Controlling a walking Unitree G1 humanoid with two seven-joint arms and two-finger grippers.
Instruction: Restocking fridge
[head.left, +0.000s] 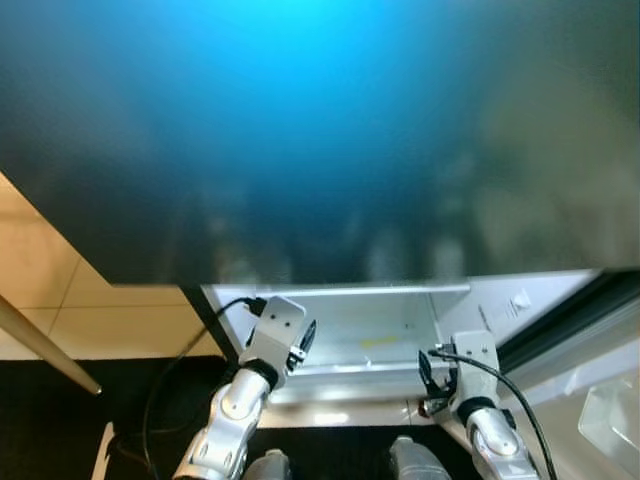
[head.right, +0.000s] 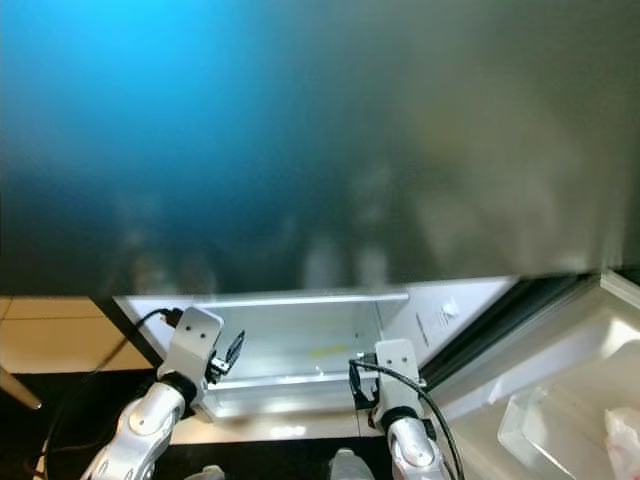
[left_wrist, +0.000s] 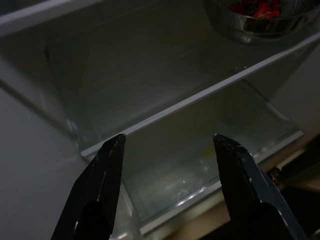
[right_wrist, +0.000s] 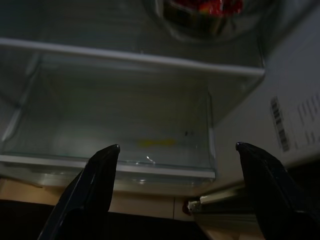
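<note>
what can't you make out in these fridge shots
- Upper fridge shelves: a blurred blue-grey panel covers them in both eye views.
- Metal bowl: cut off by the edge in both wrist views; the red contents can't be identified.
- Label on the fridge wall: print too small and dim.
- Yellow mark in the clear drawer: too dim.

head pair: down, upper frame blurred, perhaps too near | wrists: near, sharing fridge drawer (right_wrist: 125, 140)

I see a big blue-grey blur (head.left: 320, 130) hiding most of the fridge. The bowl (left_wrist: 260, 17) of red things is cut off at the edge.
</note>
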